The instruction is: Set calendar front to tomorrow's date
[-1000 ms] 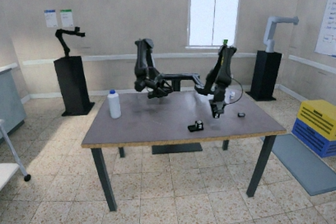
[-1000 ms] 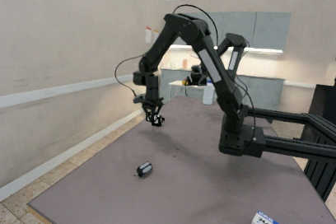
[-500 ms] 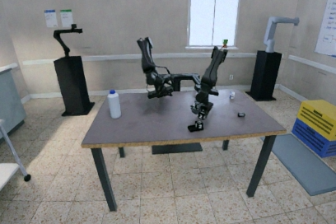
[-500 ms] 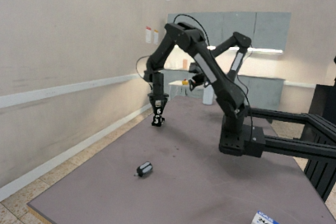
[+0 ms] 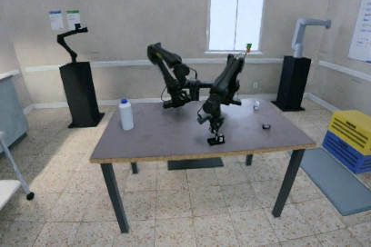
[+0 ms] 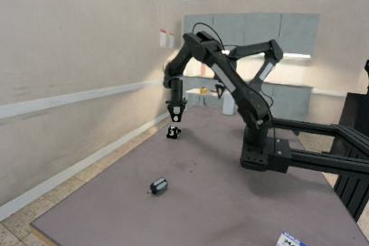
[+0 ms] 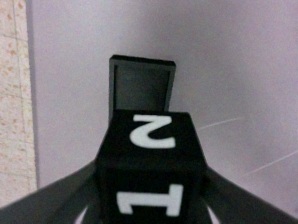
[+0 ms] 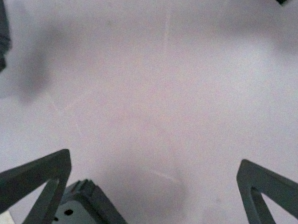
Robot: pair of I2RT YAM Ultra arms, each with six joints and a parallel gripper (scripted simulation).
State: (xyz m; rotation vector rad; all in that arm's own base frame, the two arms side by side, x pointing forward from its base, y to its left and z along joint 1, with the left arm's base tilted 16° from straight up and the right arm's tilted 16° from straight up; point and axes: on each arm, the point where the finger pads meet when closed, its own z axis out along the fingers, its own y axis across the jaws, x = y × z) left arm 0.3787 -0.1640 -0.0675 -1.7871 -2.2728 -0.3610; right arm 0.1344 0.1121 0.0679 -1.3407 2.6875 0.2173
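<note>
My left gripper (image 5: 216,133) (image 6: 175,115) (image 7: 150,161) is shut on a black cube (image 6: 175,118) (image 7: 151,165), holding it above the tray. In the left wrist view it shows a sideways white 2 on top and a sideways 1 on the near side; the exterior view shows a 6 on it. The black tray (image 5: 211,143) (image 7: 112,87) lies near the table's edge, its far part bare in the left wrist view. The other cube (image 5: 221,139) (image 6: 172,132) sits at the tray, showing a 3 in the exterior view; the held cube hides it in the left wrist view. My right gripper (image 8: 154,163) is open and empty, away from the tray.
A white bottle (image 5: 126,115) (image 6: 229,104) with a blue cap stands on the table's far side from the small dark object (image 5: 266,126) (image 6: 158,185). A small white and blue box (image 5: 256,104) (image 6: 289,240) lies near another table edge. The table edge (image 7: 31,100) runs close to the tray.
</note>
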